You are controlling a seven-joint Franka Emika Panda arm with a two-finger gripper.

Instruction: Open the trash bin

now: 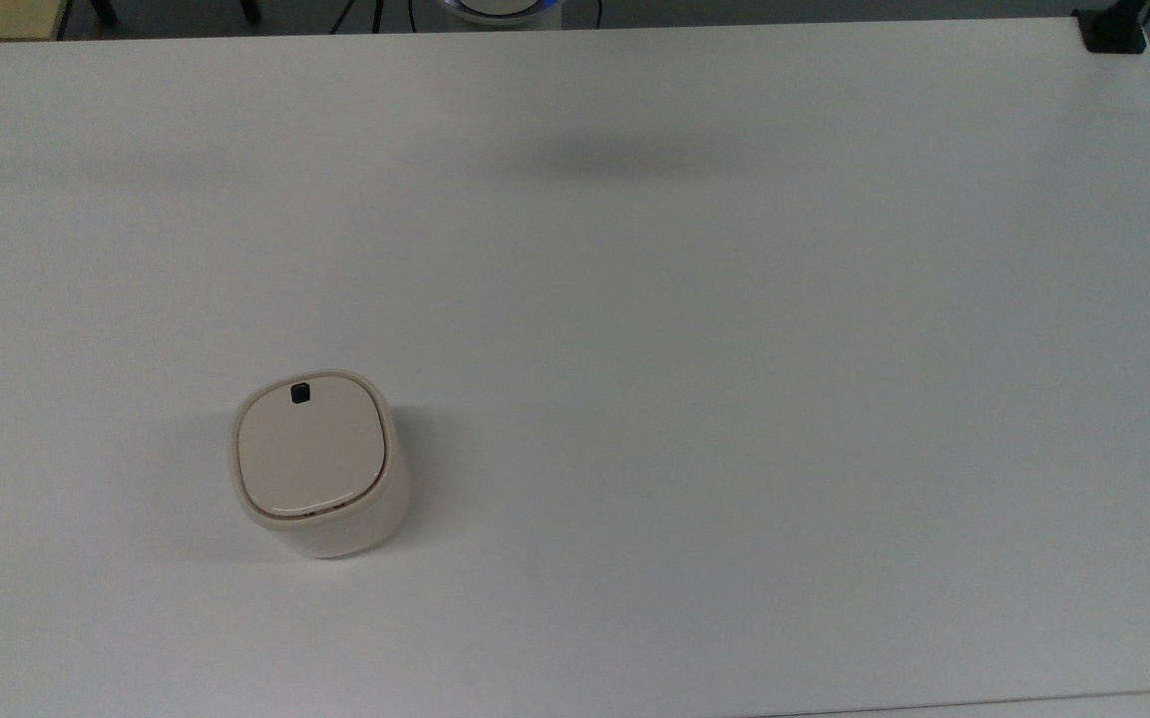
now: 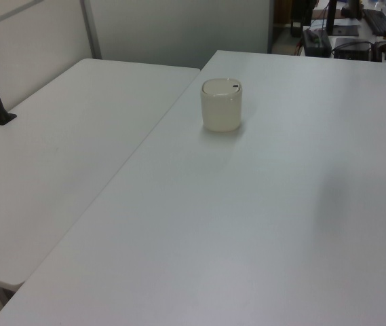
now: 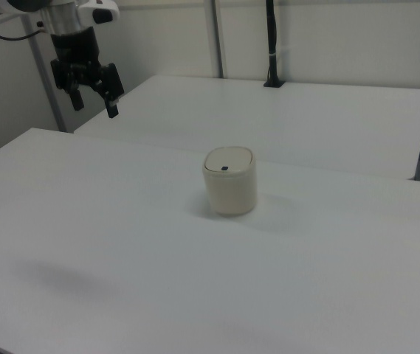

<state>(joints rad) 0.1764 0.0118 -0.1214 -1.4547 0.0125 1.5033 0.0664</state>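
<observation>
On white surface (image 1: 734, 399), toward 8 o'clock from centre in top view: trash bin (image 1: 320, 464), upright, lid (image 1: 310, 449) flat and shut, black button (image 1: 301, 393) at lid's 12 o'clock edge. Seam with hinge marks noted at lid's 6 o'clock edge. In right view, same bin (image 3: 230, 181) near centre, button (image 3: 225, 168) toward 7 o'clock of lid. Pincer (image 3: 91, 92) seen high at 10 o'clock of right view, well apart from bin, fingers spread fully, holding nothing. Task judged not yet begun; approach step in hand. Advisable: travel over bin, line one fingertip squarely above button, descend straight and slowly, press down only, avoid sideways load likely to slide or tip light bin, then lift clear to leave lid room to swing.
</observation>
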